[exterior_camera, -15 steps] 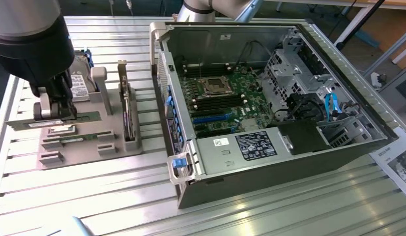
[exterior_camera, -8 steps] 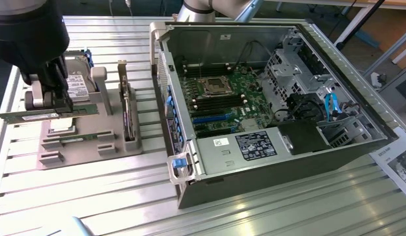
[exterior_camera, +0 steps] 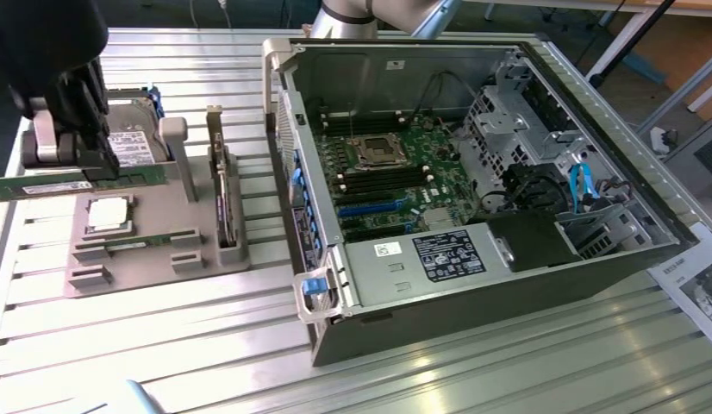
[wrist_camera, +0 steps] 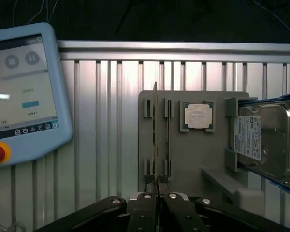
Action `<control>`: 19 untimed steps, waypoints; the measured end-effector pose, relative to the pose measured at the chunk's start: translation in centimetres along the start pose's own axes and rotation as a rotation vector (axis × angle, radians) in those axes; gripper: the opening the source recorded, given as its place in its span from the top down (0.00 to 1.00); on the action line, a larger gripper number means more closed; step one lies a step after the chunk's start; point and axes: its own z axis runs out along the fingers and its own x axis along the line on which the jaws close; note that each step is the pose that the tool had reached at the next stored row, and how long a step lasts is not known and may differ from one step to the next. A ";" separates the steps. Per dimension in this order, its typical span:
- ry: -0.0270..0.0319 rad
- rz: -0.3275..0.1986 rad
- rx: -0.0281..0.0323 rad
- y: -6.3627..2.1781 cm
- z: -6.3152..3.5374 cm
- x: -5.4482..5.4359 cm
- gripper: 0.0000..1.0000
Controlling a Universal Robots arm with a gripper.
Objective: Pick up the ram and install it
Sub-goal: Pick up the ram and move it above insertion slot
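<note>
So I'm watching the gripper (exterior_camera: 101,166) pinching the ram (exterior_camera: 46,185), jaws squeezed down nearly shut on the thin board.

The exterior view is giving me the stick's flat green face. It's hanging level over the tray's (exterior_camera: 160,267) end at the exterior view's left, just in front of the hard drive (exterior_camera: 132,142). That angle is also showing me the open case (exterior_camera: 471,285) with its motherboard (exterior_camera: 390,172), well apart from the ram over on the exterior view's right. An upright card (exterior_camera: 224,203) is standing on the tray edge nearest the case.

The wrist cam is giving me the same ram edge-on, a thin line running straight out from between the fingers (wrist_camera: 144,210), which are pressing it from both sides. A second stick (wrist_camera: 167,135) is sitting in the tray just beside it, with the CPU (wrist_camera: 198,116) next along. A pendant (wrist_camera: 19,87) with a lit screen is sitting off to one side of the tray.
</note>
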 end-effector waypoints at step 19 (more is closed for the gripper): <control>-0.0002 0.000 0.0000 0.05 -2.74 -0.1 0.88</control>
